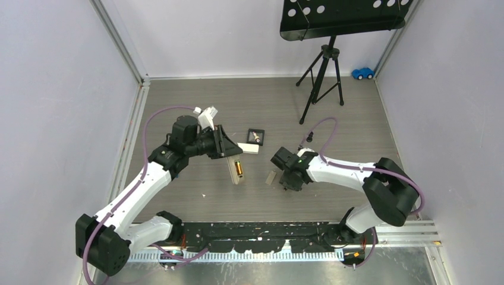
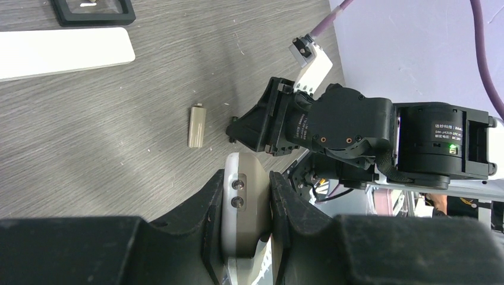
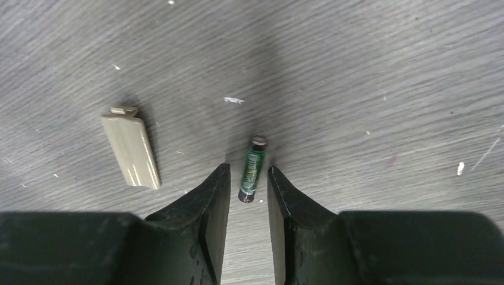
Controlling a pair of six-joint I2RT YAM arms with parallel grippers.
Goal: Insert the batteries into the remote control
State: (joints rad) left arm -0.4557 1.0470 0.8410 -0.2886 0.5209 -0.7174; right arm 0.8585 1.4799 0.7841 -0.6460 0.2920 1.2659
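While the left pincer (image 2: 246, 178) pinches the long white remote (image 2: 241, 166), lower the spread right pincer (image 3: 247, 171) squarely around the green-and-black battery (image 3: 254, 160).

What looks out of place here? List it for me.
The battery cover lies loose on the table, off the remote held in the left end effector. A green battery lies on the table at the tips of the open right end effector. Small white specks litter the table.

Beige-backed remote (image 2: 245, 205) holds an orange battery (image 1: 238, 168); green-black battery (image 3: 252, 169) lies flat
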